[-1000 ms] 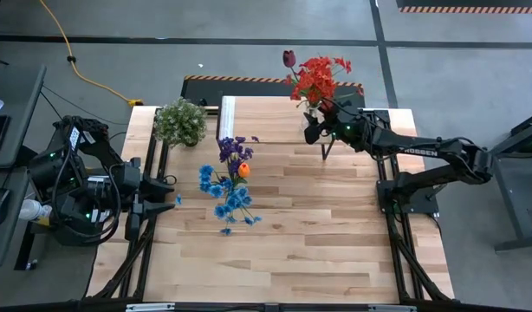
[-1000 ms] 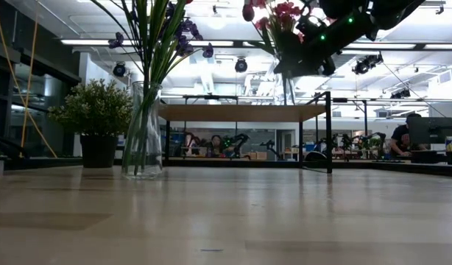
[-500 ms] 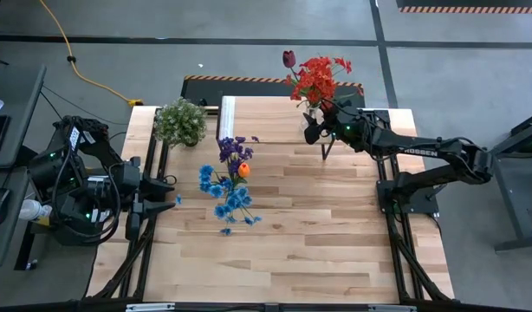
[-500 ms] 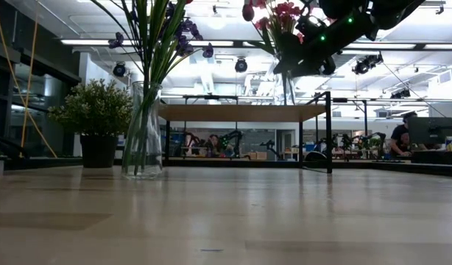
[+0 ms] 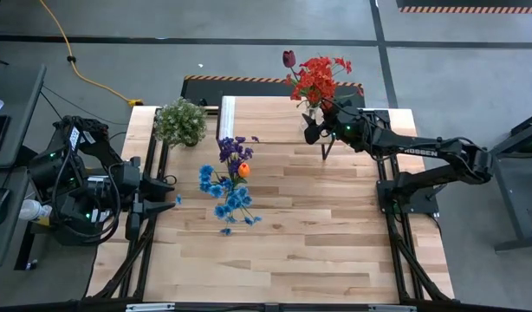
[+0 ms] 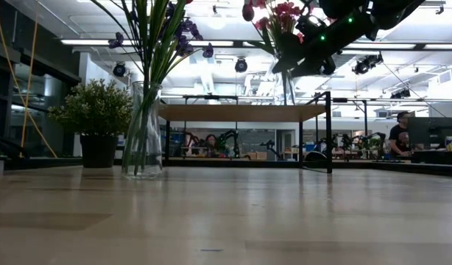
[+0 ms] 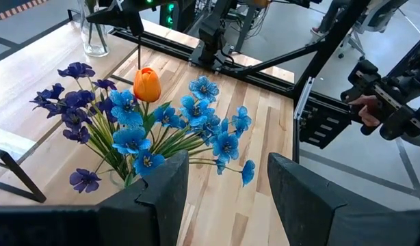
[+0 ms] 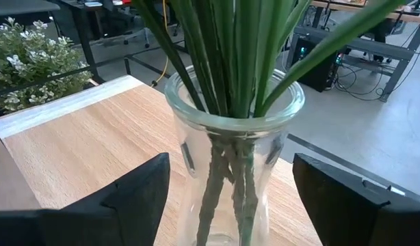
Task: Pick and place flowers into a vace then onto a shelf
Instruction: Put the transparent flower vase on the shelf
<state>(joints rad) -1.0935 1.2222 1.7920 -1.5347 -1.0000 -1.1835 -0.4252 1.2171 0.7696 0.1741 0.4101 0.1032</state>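
Your items, one by one.

Counter (image 5: 283, 234): light wood-plank top on a black frame.

Shelf (image 5: 266, 113): low riser with a light wood rectangular top and thin black metal legs, at the far edge of your counter; in the low view (image 6: 237, 112) it stands behind the nearer vase.

Clear glass vase (image 8: 232, 171) with red flowers (image 5: 318, 80) and one dark maroon bloom (image 5: 288, 59): upright on the shelf's right end, green stems inside it.

Right gripper (image 5: 311, 130): at that vase, its two dark fingers (image 8: 138, 195) spread wide on either side of the glass with a clear gap on both sides, holding nothing.

Second clear glass vase (image 6: 143, 131) with blue, purple and orange flowers (image 5: 230, 186): upright on your counter left of centre, in front of the shelf.

Bushy pale-green potted plant (image 5: 180, 121): dark pot, at the counter's far left, beside the shelf.

Left gripper (image 7: 227, 188): waiting at the counter's left edge, pointed at the blue bunch, fingers parted and empty.

Person (image 6: 397, 136): seated at a desk far across the room.
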